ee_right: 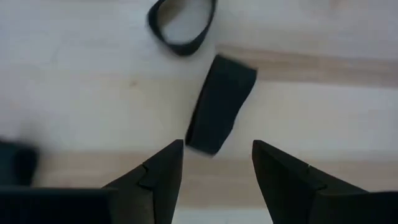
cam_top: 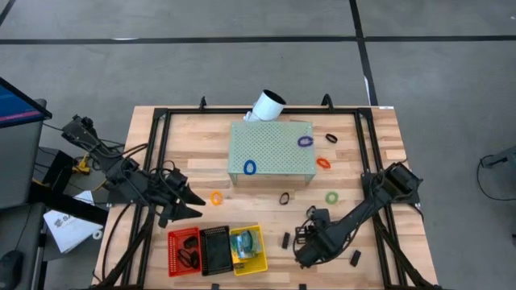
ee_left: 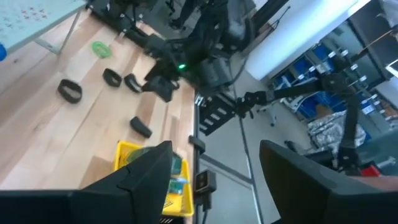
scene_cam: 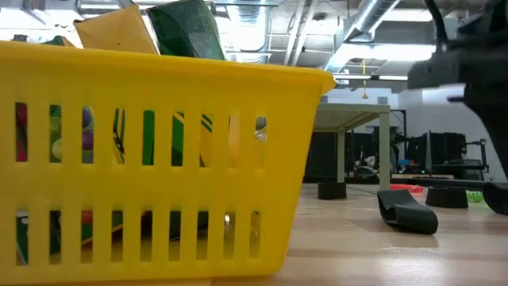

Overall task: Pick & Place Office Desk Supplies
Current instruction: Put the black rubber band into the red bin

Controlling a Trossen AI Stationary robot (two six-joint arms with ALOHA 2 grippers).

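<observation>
from above, we see the left gripper (cam_top: pixel 196 205) hovering over the surface (cam_top: pixel 197 137) at nine o'clock, its fingers (ee_left: pixel 149 171) apart and holding nothing. at six o'clock sit a red basket (cam_top: pixel 184 250), a black basket (cam_top: pixel 215 250) and a yellow basket (cam_top: pixel 248 247) with crayon boxes (scene_cam: pixel 189 28). coloured loops lie scattered around the green perforated block (cam_top: pixel 272 150). at five o'clock the right gripper (cam_top: pixel 301 238) hangs low, fingers (ee_right: pixel 155 177) apart, just above a black clip (ee_right: pixel 221 112) beside a black loop (ee_right: pixel 182 25).
</observation>
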